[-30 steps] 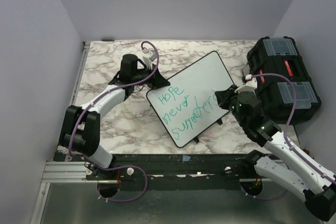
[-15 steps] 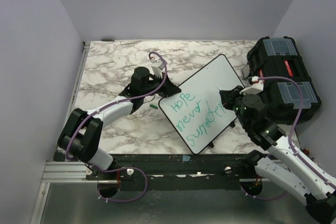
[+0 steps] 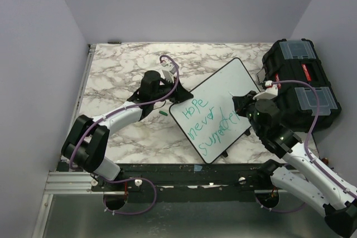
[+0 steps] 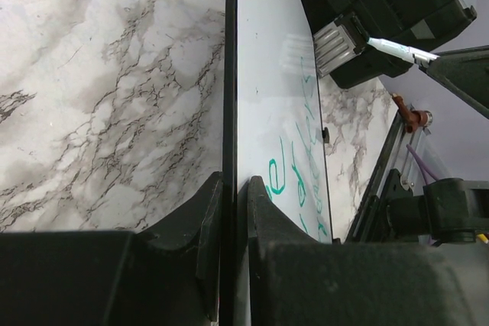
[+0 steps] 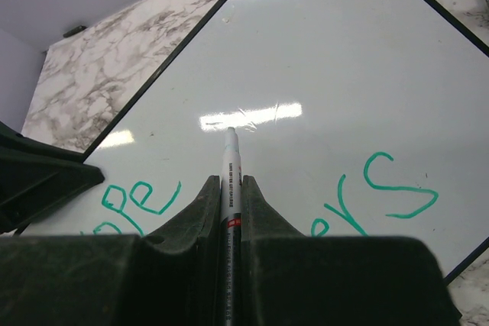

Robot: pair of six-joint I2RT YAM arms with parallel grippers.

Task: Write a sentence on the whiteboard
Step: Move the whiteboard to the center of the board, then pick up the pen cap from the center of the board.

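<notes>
- A large glossy white rectangular whiteboard with a thin black frame lies slanted across the middle of a grey-veined marble tabletop; its long axis runs from near-left to far-right
- The sentence, in green-teal handwriting, is stacked in three lines on the board's nearer half and reads roughly "Hope never surrender"; it looks complete
- The left gripper is pinched tight on the board's left frame edge, one finger on each face, as the left wrist view shows
- The right gripper is closed around a slim white marker that points away from the wrist
- The key relation: the board lies directly ahead of and below the right claw; the marker tip is over bare white surface, with the written words nearer the wrist on both sides; whether the tip touches cannot be told
- The right arm is the nearer one for any further stroke; the left only steadies the board
- A small green object, likely the marker's cap, lies on the table just left of the board; a black plastic toolbox with clear lid compartments sits at far right
</notes>
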